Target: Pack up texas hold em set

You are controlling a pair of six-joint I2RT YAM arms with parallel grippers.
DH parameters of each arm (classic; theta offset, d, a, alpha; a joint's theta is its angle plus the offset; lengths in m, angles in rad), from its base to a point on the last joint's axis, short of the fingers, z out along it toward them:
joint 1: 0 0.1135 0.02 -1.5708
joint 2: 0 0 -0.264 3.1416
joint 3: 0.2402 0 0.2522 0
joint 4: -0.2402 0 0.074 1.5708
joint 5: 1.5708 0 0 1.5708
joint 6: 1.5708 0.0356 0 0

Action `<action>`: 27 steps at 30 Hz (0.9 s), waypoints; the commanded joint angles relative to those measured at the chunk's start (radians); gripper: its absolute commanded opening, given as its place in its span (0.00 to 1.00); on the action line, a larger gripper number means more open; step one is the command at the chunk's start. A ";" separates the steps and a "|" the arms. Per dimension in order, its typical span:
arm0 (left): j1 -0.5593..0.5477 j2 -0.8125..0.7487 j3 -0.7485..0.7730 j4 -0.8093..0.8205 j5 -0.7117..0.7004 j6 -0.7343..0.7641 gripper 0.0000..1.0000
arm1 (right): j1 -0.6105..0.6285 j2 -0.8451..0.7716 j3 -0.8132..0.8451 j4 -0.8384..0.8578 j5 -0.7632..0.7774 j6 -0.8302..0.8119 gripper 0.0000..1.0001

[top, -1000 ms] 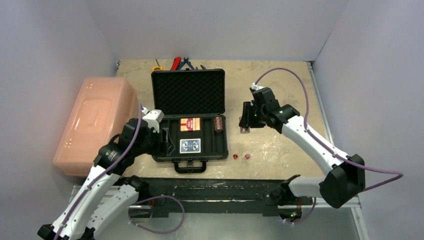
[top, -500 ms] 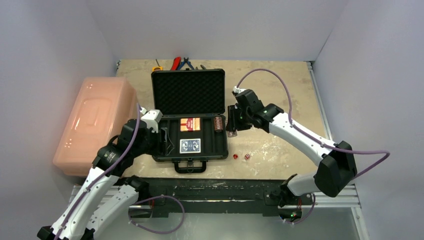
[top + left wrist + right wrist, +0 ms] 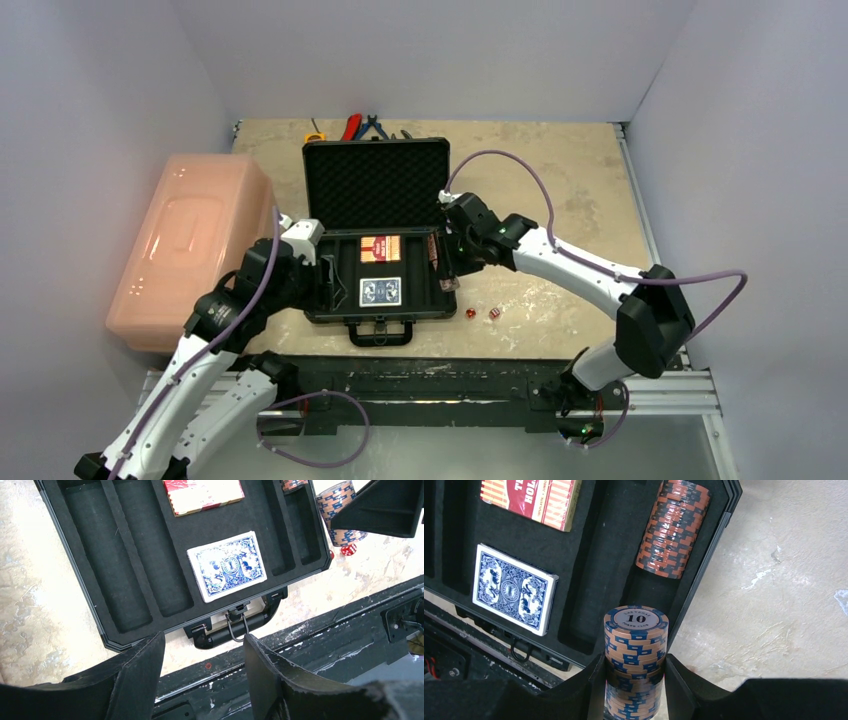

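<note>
Pink bin [image 3: 190,245]: far left of the worktop [image 3: 560,170], same spot as a second ago; near end hidden behind the left arm [image 3: 215,320].
Left arm: no shift from the earlier frames, poised at the case's left front corner.
Left jaws: spread, nothing between them; only the tips show in the wrist view, above the case's front rim and handle.
Case [image 3: 375,185]: open on the worktop, lid standing back, unmoved.
Red deck [image 3: 380,247] and blue deck [image 3: 380,291]: lying in the middle foam recess, red behind blue, as before.
Seated chip roll [image 3: 672,527]: lying in the far end of the rightmost slot; plain from overhead a second ago, now partly covered there by the right wrist.
Held chip roll [image 3: 636,640]: lengthwise at the case's right rim, by the front end of that slot; a second ago well right of the case. Front part lost between the jaws; over the slot or just outside it, cannot tell.
Right jaws: pinching the held chip roll on both sides.
Right arm [image 3: 580,265]: swung leftward, wrist now above the case's right edge.
Dice [image 3: 470,313]: two, red, on the worktop just right of the case's front corner, unmoved; faces too small to read.
Pliers [image 3: 360,125] and yellow tape measure [image 3: 314,136]: at the far edge, partly cut off by the lid.
</note>
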 commanded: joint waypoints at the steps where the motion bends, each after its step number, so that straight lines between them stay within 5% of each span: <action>1: -0.006 -0.006 -0.003 0.032 -0.014 0.000 0.58 | 0.007 0.003 0.067 0.073 -0.002 0.001 0.00; 27: -0.006 -0.012 -0.004 0.026 -0.033 -0.004 0.58 | 0.017 0.125 0.099 0.025 0.044 0.041 0.00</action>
